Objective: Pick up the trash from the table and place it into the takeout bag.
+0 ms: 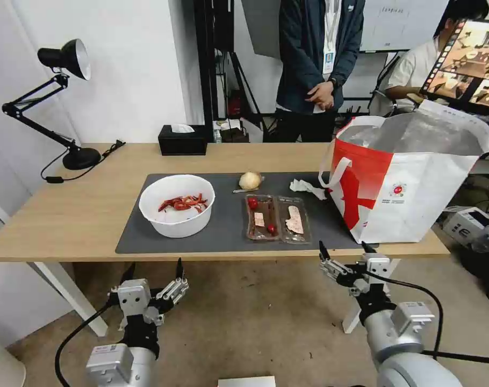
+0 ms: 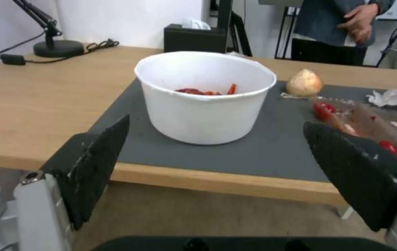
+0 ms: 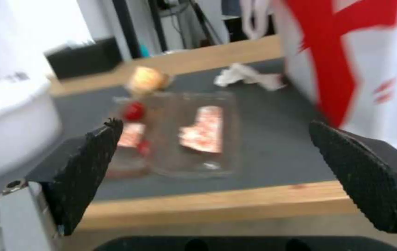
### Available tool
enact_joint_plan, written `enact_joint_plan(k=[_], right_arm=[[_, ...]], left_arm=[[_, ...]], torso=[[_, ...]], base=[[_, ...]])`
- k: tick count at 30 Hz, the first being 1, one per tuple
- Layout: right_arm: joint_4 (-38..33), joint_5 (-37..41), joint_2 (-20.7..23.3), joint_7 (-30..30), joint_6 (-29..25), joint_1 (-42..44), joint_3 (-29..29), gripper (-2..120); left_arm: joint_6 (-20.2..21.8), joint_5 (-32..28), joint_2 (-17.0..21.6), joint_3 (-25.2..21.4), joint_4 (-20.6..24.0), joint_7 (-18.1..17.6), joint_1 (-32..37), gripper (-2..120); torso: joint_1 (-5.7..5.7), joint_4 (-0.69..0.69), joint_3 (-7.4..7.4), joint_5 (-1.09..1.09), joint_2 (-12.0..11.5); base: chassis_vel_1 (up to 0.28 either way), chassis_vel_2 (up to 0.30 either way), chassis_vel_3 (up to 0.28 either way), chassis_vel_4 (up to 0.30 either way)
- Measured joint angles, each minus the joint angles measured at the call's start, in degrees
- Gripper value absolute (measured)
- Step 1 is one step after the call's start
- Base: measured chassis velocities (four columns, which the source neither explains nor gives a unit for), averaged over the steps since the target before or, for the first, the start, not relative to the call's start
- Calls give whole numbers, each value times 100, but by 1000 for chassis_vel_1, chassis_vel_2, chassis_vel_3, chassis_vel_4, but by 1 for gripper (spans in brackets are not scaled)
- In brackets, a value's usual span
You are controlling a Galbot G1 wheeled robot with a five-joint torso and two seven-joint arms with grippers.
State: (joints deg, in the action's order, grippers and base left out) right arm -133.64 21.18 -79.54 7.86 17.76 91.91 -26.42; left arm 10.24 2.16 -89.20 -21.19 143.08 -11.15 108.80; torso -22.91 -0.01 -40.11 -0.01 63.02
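Landmark: I place everything against the dark grey mat [image 1: 228, 226], which lies on the light-wood table [image 1: 67, 215].
Left gripper: my left gripper [image 1: 154, 273] hangs in front of the table's near edge, above table height, short of the mat's near left corner. Jaws stand wide apart, holding nothing.
Right gripper: my right gripper [image 1: 345, 248] sits just in front of the table's near edge, above table height, off the mat's near right corner. Jaws wide apart, holding nothing.
White bowl: the white bowl [image 1: 177, 205] stands upright on the left part of the mat, with red peel scraps [image 1: 183, 202] inside. In the left wrist view the bowl [image 2: 205, 97] lies straight ahead between my fingers [image 2: 94, 167].
Clear tray: the clear two-part tray [image 1: 278, 217] lies flat on the mat, right of the bowl and apart from it, with red and pale food bits in the left half and only a pale one in the right. In the right wrist view the tray [image 3: 180, 134] sits between my fingers [image 3: 85, 170], beyond the table edge.
Beige ball: the beige wrapped ball [image 1: 250, 180] rests at the mat's far edge, just behind the tray.
Tissue: the crumpled white tissue [image 1: 307, 187] lies on the mat's far right part, near the bag.
Takeout bag: the white-and-red takeout bag [image 1: 411, 177] stands upright at the mat's right end, mouth open, foil lining showing.
Tissue box: a black tissue box [image 1: 182, 140] sits on bare wood behind the mat.
Lamp: a black desk lamp [image 1: 62, 102] stands at the table's far left, well clear of the mat.
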Motion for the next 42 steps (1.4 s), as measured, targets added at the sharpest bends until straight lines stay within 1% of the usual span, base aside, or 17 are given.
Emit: enact_joint_plan(k=[1,4,5,7,8,10,11,13,14,17,18,20,27,29,32,35,42], right_arm=[[0,0,0,0,0,0,0,100],[217,935,-68,540,-41,-401,606,100],[217,935,-68,540,-41,-401,606,100],[342,1542,-180,957,-101,-633,969,100],[342,1542,-180,957,-101,-633,969,100],[427,2506,-335,1584,-224,-925,1257,100],[427,2506,-335,1584,-224,-925,1257,100],[487,3551,-540,2096,-450,-1188,1372,100],[487,3551,-540,2096,-450,-1188,1372,100],[570,4802,-745,2541,-843,-1489,1302,100],[570,4802,-745,2541,-843,-1489,1302,100],[663,5273,-818,2773,-1083,-1653,1231,100],[765,5602,-900,3096,-1474,-1799,1156,100],[845,5945,-1001,3528,-1831,-1937,1037,100],[934,6032,-1047,3703,-1980,-2021,980,100],[986,6172,-1051,3870,-2044,-2081,974,100],[1097,6381,-1050,4015,-2063,-2243,979,100]], left_arm=[[0,0,0,0,0,0,0,100],[4,5,14,17,22,5,-26,100],[4,5,14,17,22,5,-26,100],[63,10,20,18,23,12,-29,100],[63,10,20,18,23,12,-29,100],[136,14,25,20,23,26,-46,100],[136,14,25,20,23,26,-46,100],[180,15,26,25,24,36,-79,100],[180,15,26,25,24,36,-79,100],[201,16,17,44,24,40,-101,100],[201,16,17,44,24,40,-101,100],[212,19,11,64,23,45,-118,100],[222,24,9,70,23,49,-134,100],[224,25,12,61,23,50,-139,100],[224,25,21,61,23,51,-144,100],[224,25,33,61,23,52,-148,100],[224,18,53,37,20,57,-156,100]], torso=[[0,0,0,0,0],[-1,1,0,-1,0],[-1,1,0,-1,0],[0,1,0,0,0],[0,1,0,0,0],[0,1,0,0,0],[0,1,0,0,0],[-1,1,-1,0,0],[-1,1,-1,0,0],[0,1,0,0,0],[0,1,0,0,0],[-1,1,-1,0,0],[0,1,0,0,0],[0,1,-1,0,0],[0,1,0,0,0],[0,1,0,1,0],[-1,1,0,1,0]], base=[[0,0,0,0],[0,0,0,0],[0,0,0,0],[0,0,0,0],[0,0,0,0],[0,0,0,0],[0,0,0,0],[0,0,0,0],[0,0,0,0],[0,0,0,0],[0,0,0,0],[0,0,0,0],[0,0,0,0],[0,0,0,0],[0,0,0,0],[0,0,0,0],[0,0,0,0]])
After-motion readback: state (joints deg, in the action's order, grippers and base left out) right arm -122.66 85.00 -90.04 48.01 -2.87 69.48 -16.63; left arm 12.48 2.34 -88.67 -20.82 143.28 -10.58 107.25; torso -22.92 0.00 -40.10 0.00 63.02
